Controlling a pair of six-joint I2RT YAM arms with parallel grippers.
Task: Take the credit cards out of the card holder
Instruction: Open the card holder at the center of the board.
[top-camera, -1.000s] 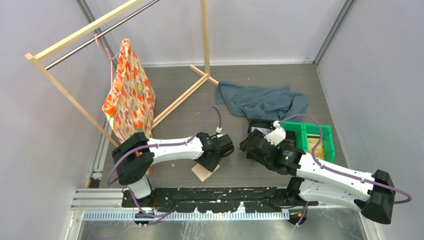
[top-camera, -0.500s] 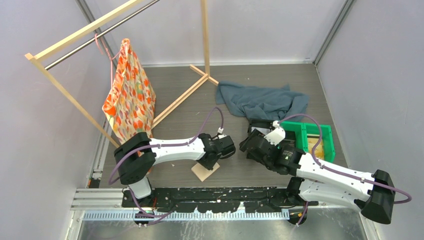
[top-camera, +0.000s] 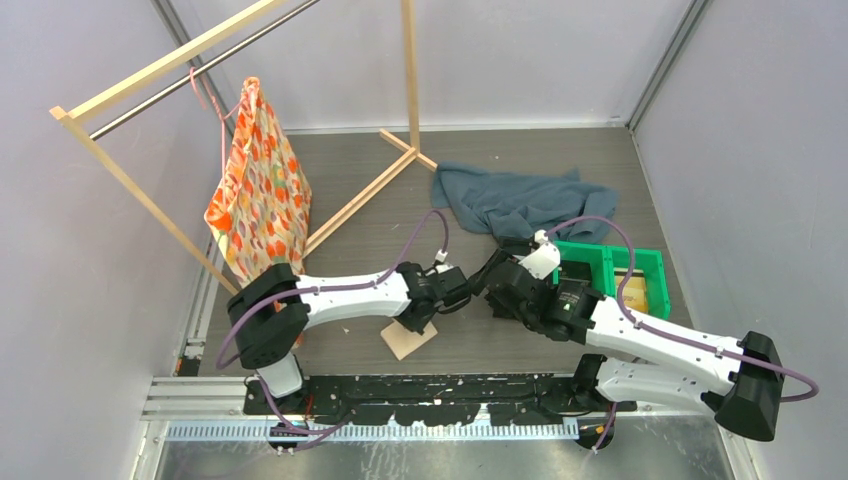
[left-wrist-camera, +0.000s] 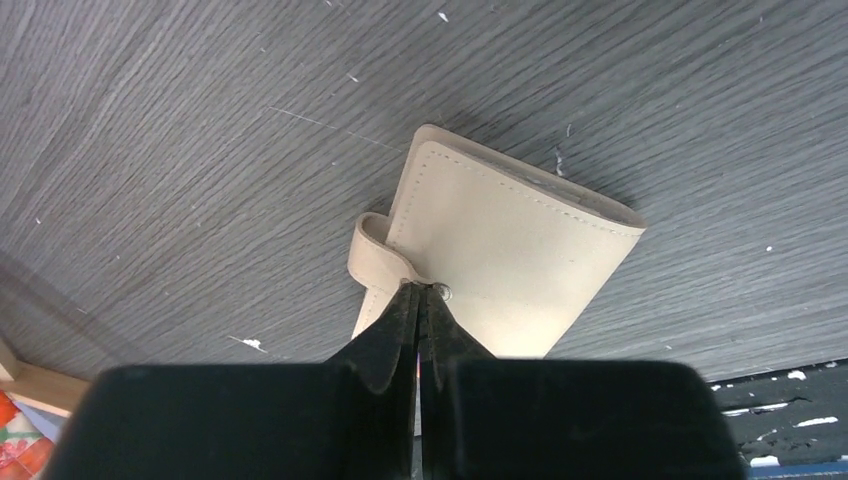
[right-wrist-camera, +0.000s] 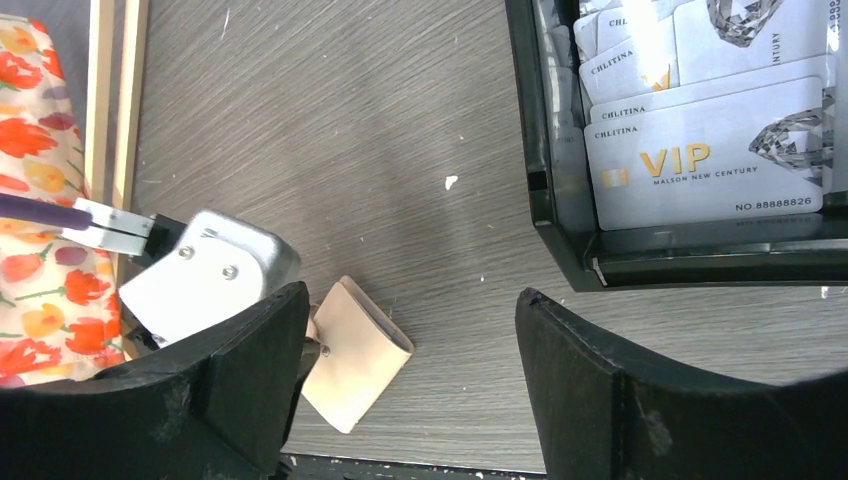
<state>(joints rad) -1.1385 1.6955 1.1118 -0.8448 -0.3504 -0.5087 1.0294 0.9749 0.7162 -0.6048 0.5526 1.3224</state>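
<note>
The card holder (left-wrist-camera: 505, 255) is a tan folded wallet lying flat on the dark wood-grain table, also seen in the top view (top-camera: 410, 343) and the right wrist view (right-wrist-camera: 355, 355). My left gripper (left-wrist-camera: 420, 291) is shut, its tips pinching the holder's little side tab (left-wrist-camera: 372, 255) by the metal snap. In the top view the left gripper (top-camera: 424, 314) sits at the holder's far edge. My right gripper (right-wrist-camera: 412, 296) hangs open above the table, just right of the holder, with nothing between its fingers. The holder is folded shut, so the credit cards in it are hidden.
A black tray (right-wrist-camera: 545, 200) holding pale cards printed VIP (right-wrist-camera: 705, 155) lies to the right, beside a green bin (top-camera: 640, 262). A blue-grey cloth (top-camera: 520, 205) lies behind. A wooden rack (top-camera: 360, 195) with a flowered bag (top-camera: 258, 190) stands at the left.
The left gripper's jaws have closed on the holder's tab. The right arm has moved only slightly left, still near the left gripper and the holder.
</note>
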